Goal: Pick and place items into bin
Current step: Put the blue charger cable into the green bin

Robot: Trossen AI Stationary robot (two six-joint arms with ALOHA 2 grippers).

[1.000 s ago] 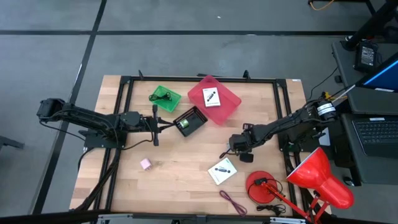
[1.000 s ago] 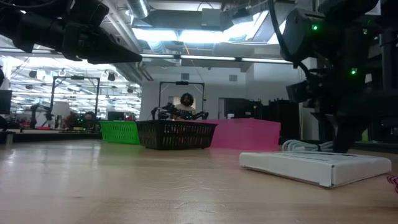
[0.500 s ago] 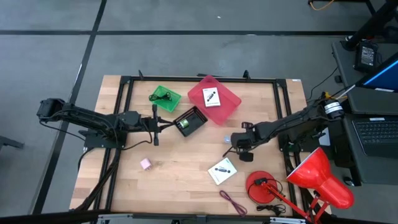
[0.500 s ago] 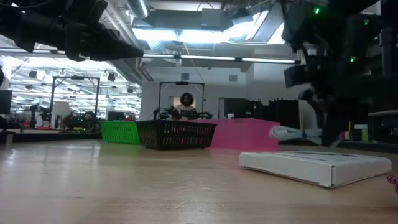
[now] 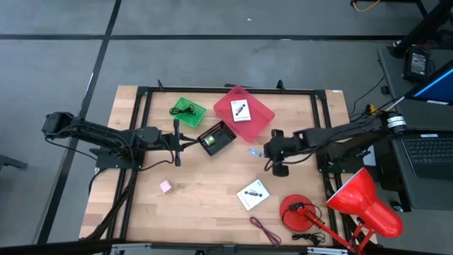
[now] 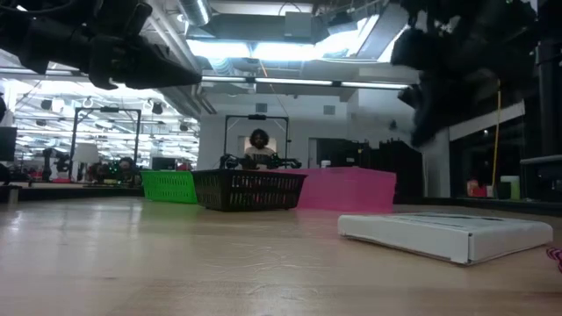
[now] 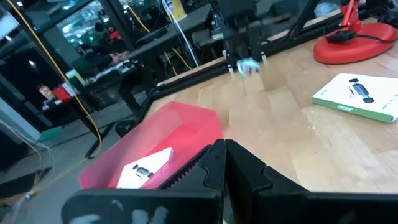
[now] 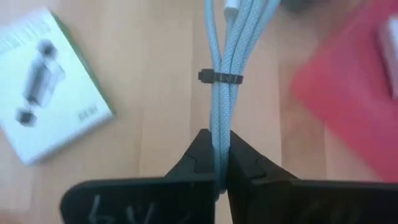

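Observation:
My right gripper (image 5: pixel 260 151) is above the table's middle, just near of the pink bin (image 5: pixel 260 122), and is shut on a grey-blue bundled cable (image 8: pixel 222 56) that also shows in the high view (image 5: pixel 253 151). One white card (image 5: pixel 241 111) lies in the pink bin. Another (image 5: pixel 253 194) lies flat on the table. A pink cube (image 5: pixel 165 186) and a maroon cord (image 5: pixel 265 230) lie on the table nearer the front. My left gripper (image 5: pixel 190 144) is shut and empty beside the black basket (image 5: pixel 216 138). My right gripper pinches the cable bundle between its two fingers at one end (image 8: pixel 216 134). The fingers come from the table's right and lie along the bundle. The bundle sticks out ahead of the fingertips, tied by a black band (image 8: pixel 221 78), and is lifted clear of the table.
A green bin (image 5: pixel 187 112) with a dark cord stands at the far left of the bins. The black basket holds a green thing. A red desk lamp (image 5: pixel 357 202) stands at the near right corner. Bare wood lies between the pink cube and the near white card.
My right gripper has risen and gone toward the far left, toward the pink bin, having shut on the cable bundle. The bundle, which lay on the table a second ago, is now lifted clear.

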